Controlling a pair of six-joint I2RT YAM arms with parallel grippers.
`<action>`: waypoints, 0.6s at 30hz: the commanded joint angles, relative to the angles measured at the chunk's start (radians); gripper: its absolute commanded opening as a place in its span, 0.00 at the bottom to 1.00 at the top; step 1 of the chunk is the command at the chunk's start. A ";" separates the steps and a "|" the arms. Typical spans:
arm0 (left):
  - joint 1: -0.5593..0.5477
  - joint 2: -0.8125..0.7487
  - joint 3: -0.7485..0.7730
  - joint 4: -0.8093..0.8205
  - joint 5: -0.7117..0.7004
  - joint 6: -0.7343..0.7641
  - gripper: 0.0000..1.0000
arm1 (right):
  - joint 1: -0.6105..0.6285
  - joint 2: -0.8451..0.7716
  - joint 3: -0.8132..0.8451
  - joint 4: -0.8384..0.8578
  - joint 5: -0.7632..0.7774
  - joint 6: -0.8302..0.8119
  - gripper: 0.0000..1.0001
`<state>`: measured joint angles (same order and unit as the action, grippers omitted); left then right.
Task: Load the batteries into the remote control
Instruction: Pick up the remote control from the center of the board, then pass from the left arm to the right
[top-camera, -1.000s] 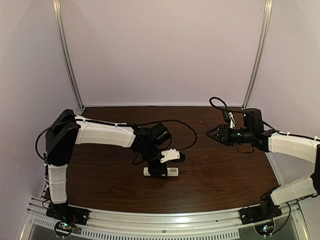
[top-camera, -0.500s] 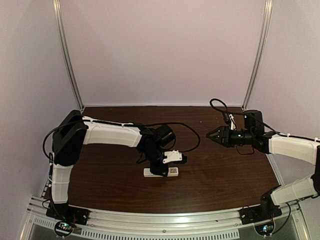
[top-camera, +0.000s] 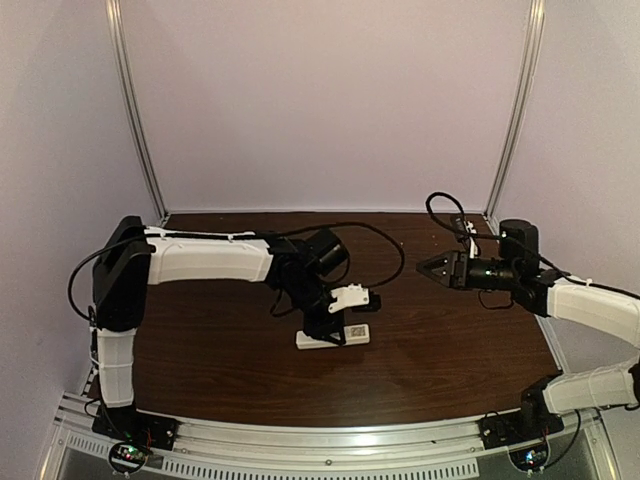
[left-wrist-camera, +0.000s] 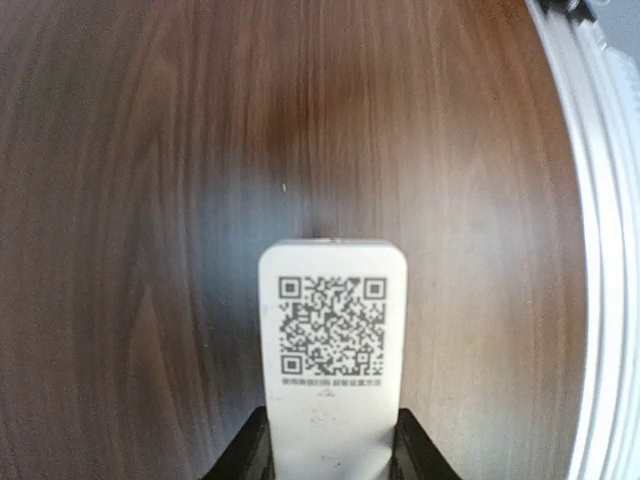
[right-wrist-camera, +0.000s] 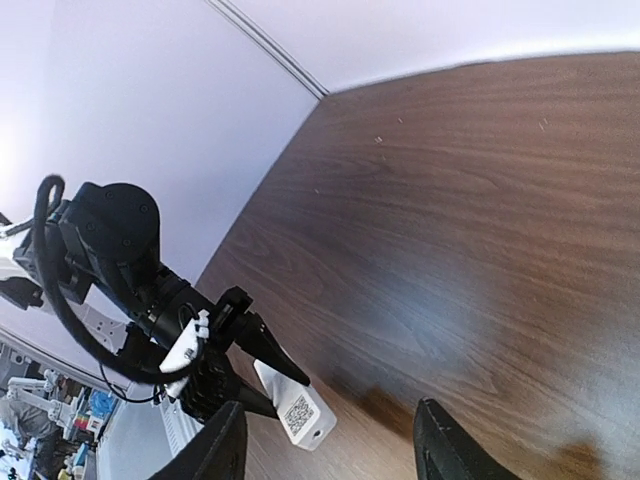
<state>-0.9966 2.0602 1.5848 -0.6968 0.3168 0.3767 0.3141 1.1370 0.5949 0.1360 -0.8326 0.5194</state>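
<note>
The remote control (top-camera: 340, 335) is a slim white handset, seen back side up with a QR code label (left-wrist-camera: 330, 325). My left gripper (top-camera: 326, 328) is shut on its sides, the black fingers (left-wrist-camera: 248, 452) pressing on both long edges. It holds the remote low over the dark wooden table (top-camera: 230, 350). The remote also shows in the right wrist view (right-wrist-camera: 298, 408), sticking out from the left fingers. My right gripper (top-camera: 422, 267) is open and empty, hovering above the table's right side and pointing left. The batteries are not in view.
A metal rail (top-camera: 330, 455) runs along the table's near edge and shows in the left wrist view (left-wrist-camera: 600, 260). Pale walls with upright metal posts (top-camera: 135, 110) close the back and sides. A black cable (top-camera: 385, 250) loops over the table behind the left wrist.
My left gripper has carried the remote a little to the right. My right arm has drawn back slightly to the right, still open.
</note>
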 joint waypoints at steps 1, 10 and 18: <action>0.050 -0.193 0.027 0.123 0.198 -0.041 0.13 | 0.004 -0.093 -0.009 0.132 -0.056 -0.021 0.58; 0.081 -0.437 -0.115 0.461 0.395 -0.170 0.12 | 0.184 -0.165 0.124 0.199 -0.015 -0.089 0.67; 0.082 -0.500 -0.161 0.592 0.502 -0.267 0.13 | 0.402 -0.104 0.297 0.106 0.088 -0.254 0.73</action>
<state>-0.9154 1.5856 1.4601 -0.2306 0.7242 0.1825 0.6506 1.0012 0.8299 0.2802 -0.8135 0.3668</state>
